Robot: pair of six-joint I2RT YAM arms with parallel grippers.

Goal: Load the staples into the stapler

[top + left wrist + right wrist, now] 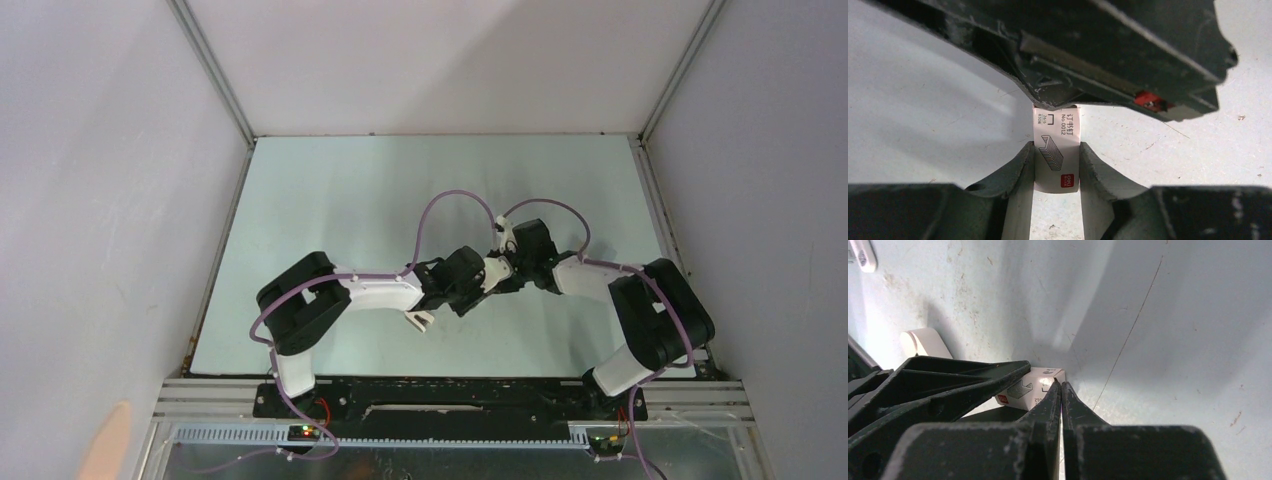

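Note:
The staples are a tiny white box with a staple drawing and a red logo (1055,150). My left gripper (1055,165) is shut on its two sides and holds it just above the table. The box also shows in the right wrist view (1025,388). My right gripper (1061,385) has its jaws pressed together, with the tips touching the far end of the box. Its black body fills the top of the left wrist view (1108,45). In the top view both grippers, left (497,277) and right (512,268), meet at mid-table. I cannot make out a stapler.
A small pale rounded object (421,320) lies on the table under the left forearm and also shows in the right wrist view (923,342). White walls enclose the pale table (350,200) on three sides. Purple cables loop over both arms.

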